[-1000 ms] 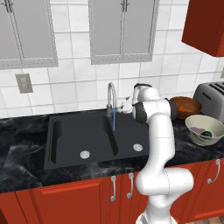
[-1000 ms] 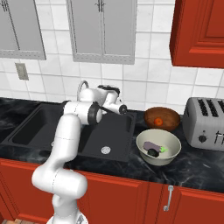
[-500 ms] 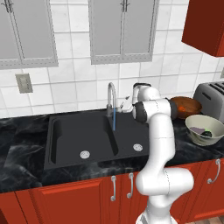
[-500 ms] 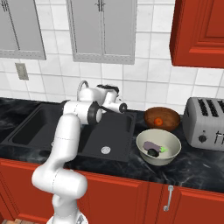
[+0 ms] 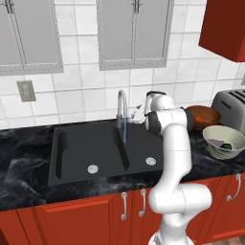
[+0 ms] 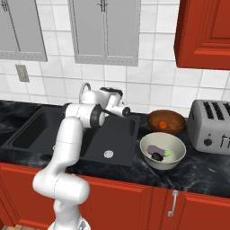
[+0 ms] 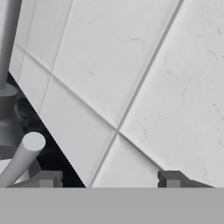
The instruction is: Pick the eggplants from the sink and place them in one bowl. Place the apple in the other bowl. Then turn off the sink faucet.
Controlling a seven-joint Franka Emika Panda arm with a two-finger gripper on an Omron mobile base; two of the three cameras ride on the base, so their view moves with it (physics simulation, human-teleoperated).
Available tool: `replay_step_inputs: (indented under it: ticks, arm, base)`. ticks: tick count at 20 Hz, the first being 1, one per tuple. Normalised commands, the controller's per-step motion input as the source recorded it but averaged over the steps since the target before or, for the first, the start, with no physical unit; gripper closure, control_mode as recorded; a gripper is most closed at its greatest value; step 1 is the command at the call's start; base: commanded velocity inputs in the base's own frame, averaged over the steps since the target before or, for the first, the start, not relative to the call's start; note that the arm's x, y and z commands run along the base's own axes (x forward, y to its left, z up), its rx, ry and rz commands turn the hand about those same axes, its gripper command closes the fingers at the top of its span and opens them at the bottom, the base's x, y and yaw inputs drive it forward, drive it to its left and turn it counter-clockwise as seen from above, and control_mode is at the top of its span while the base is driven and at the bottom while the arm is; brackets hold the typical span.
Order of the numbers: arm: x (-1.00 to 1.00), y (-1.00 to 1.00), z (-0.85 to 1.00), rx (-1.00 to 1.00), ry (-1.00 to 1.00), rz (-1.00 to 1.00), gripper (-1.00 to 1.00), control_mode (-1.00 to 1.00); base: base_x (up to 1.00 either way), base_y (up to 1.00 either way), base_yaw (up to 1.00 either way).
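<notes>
The sink faucet (image 5: 121, 106) stands behind the black sink (image 5: 76, 143), and a blue stream of water (image 5: 125, 132) falls from its spout. My gripper (image 5: 136, 115) hovers just right of the faucet, facing the tiled wall, open with nothing between its fingers. In the hand view the faucet's base (image 7: 7, 120) and its lever (image 7: 21, 160) lie just left of my gripper (image 7: 108, 179), close to the left fingertip (image 7: 46, 179). The pale bowl (image 6: 148, 155) holds both eggplants (image 6: 155, 149). The apple (image 6: 163, 125) lies in the reddish-brown bowl (image 6: 176, 120).
A silver toaster (image 6: 211, 126) stands on the black counter at the far right, past the bowls. The white tiled wall (image 7: 144, 87) is close in front of the hand. Each sink basin has a round drain (image 5: 93, 168). Red cabinets hang above right.
The hand has turned slightly beside the faucet and its fingers have opened wider. The bowls, fruit and water stream are as before.
</notes>
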Motion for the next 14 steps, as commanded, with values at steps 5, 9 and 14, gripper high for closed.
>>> replay_step_inputs:
  ticks: [5,9,14]
  arm:
    - [0.54,0.37,1.0,0.05,0.0,0.09,-1.0,-1.0]
    - [0.48,0.3,1.0,0.01,0.0,0.06,-1.0,-1.0]
    - [0.49,0.14,1.0,0.0,0.03,0.01,-1.0,-1.0]
  base:
    - [0.0,0.0,0.0]
    - [0.0,0.0,0.0]
    - [0.0,0.0,0.0]
